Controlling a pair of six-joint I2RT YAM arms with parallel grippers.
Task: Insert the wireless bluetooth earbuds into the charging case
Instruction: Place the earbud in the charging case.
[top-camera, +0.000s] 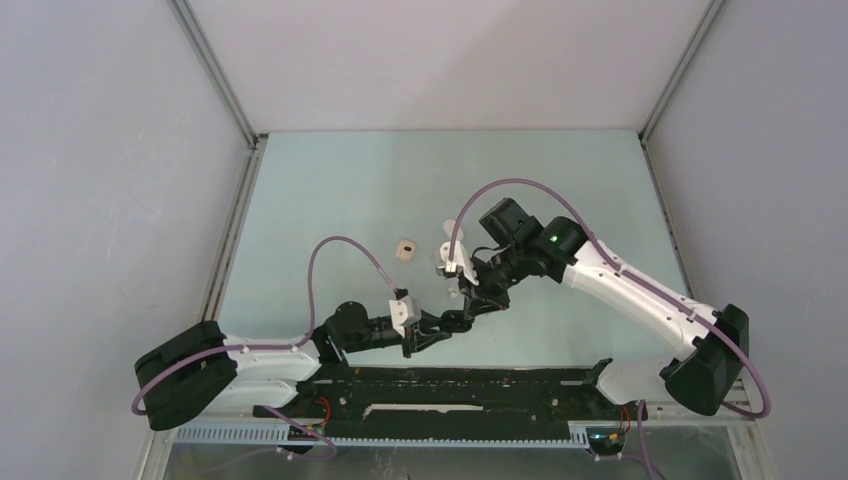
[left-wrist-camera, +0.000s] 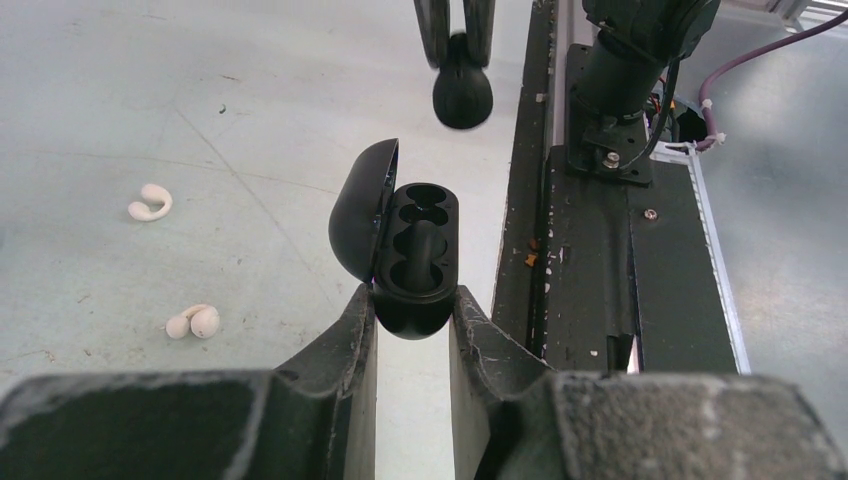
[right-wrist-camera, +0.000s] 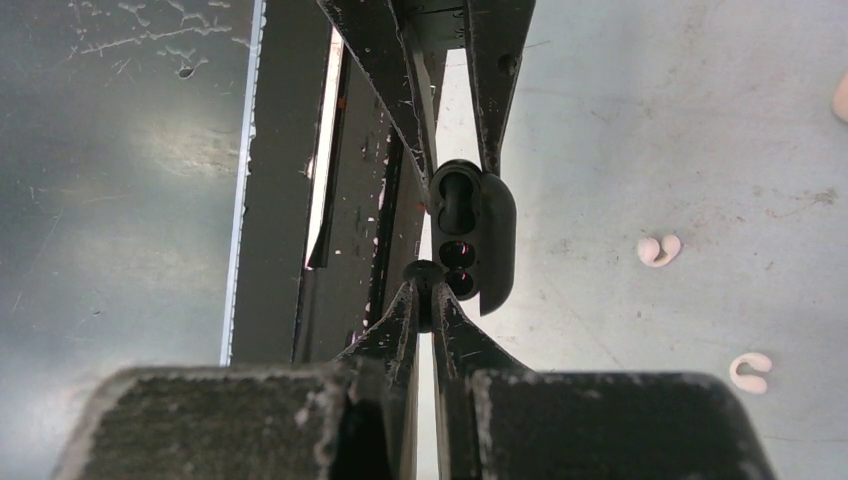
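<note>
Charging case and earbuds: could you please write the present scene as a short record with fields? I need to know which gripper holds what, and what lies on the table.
left gripper: shut on the black charging case
case lid: open
right gripper: shut on a black earbud
black earbud position: close to the open case, not yet inside it
table: two pale earbuds lying apart, neither gripper on them
</note>
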